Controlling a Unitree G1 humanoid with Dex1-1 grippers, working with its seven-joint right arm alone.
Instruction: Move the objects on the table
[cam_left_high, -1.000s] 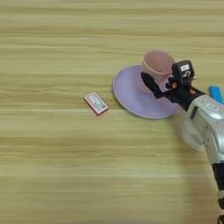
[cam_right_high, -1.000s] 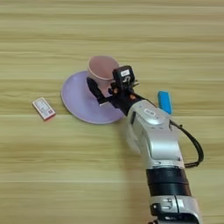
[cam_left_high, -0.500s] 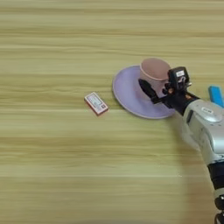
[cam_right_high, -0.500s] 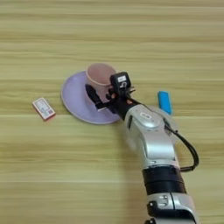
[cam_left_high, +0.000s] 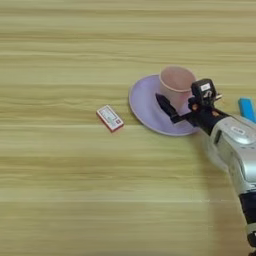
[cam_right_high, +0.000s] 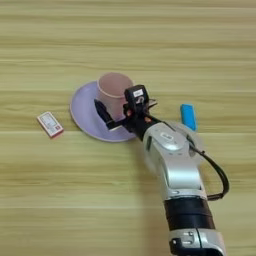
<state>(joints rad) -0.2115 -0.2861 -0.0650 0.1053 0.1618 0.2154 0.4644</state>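
Pink cup shifted toward near edge of lilac plate. Gripper fingers spread, straddling cup, grasp unconfirmed. Blue block, card untouched.

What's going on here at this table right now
The robot's right arm reaches in with its pincer at a pink cup that stands on a lavender plate. One black finger lies over the plate on the cup's left side; the other is by the cup's right side. A small red and white box lies left of the plate, and a blue block lies to its right on the wooden table.
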